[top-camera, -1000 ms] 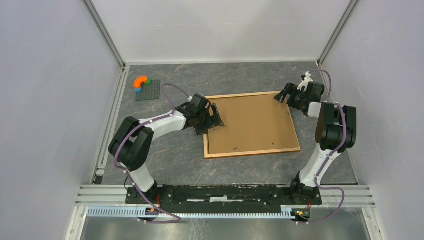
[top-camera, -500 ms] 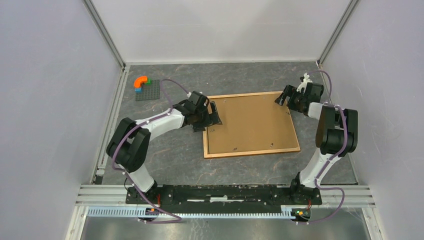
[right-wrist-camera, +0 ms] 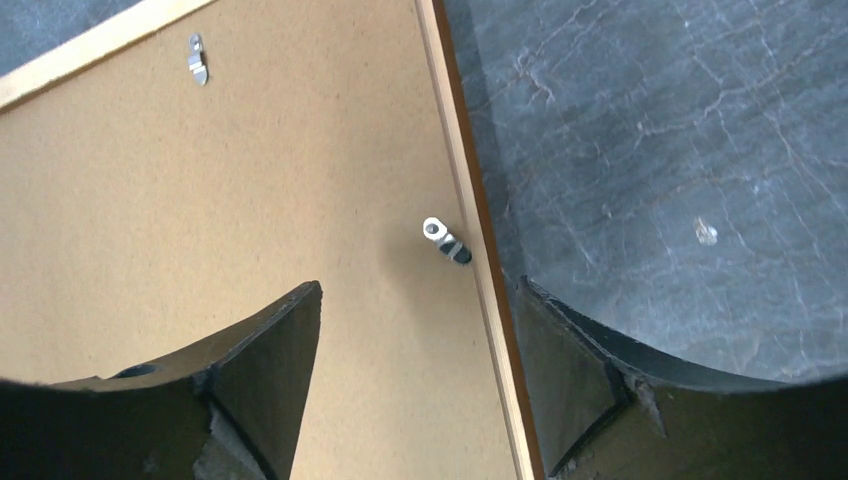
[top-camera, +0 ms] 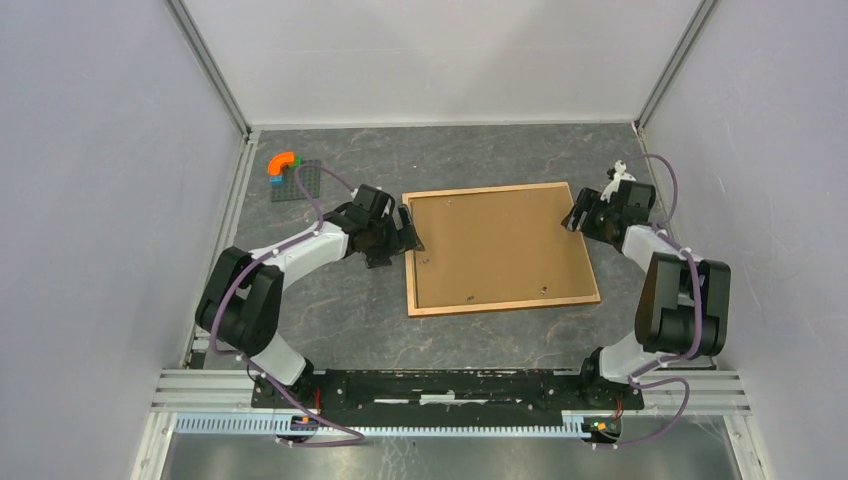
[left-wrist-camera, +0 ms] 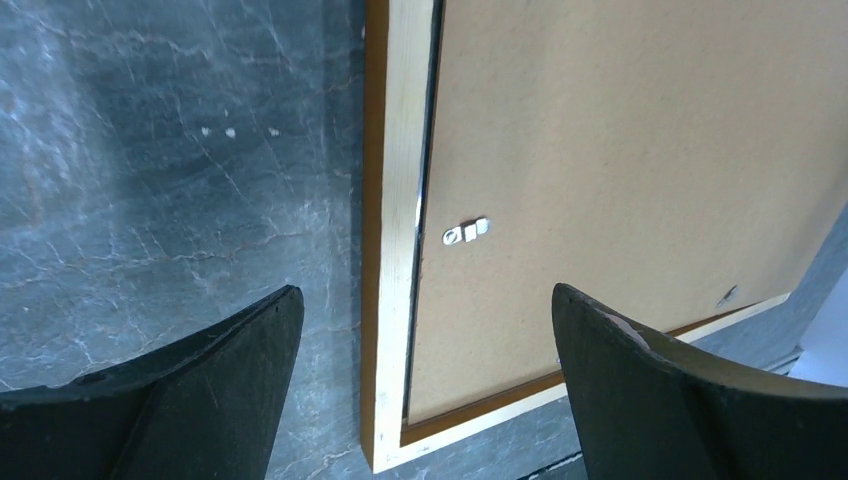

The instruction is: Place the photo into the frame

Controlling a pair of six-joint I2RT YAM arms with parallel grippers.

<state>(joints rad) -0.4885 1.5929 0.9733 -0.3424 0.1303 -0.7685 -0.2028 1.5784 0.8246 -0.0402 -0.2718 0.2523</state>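
A large thin rectangular frame of light brown wood (top-camera: 505, 305) lies face-down at the middle of the dark grey marbled bench (top-camera: 480, 160), with a plain brown backing board (top-camera: 495, 245) set inside it. The left arm (top-camera: 300, 250) reaches to the frame's left rail (left-wrist-camera: 395, 250); its jaws are spread, empty, straddling that rail near a small metal clip (left-wrist-camera: 467, 232). The right arm (top-camera: 665, 290) reaches to the frame's far right corner, its jaws likewise spread and empty over the right rail (right-wrist-camera: 452, 130). A grey studded plate (top-camera: 300, 185) sits near the far left corner.

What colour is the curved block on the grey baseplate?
The curved block is orange; the top view shows it best.
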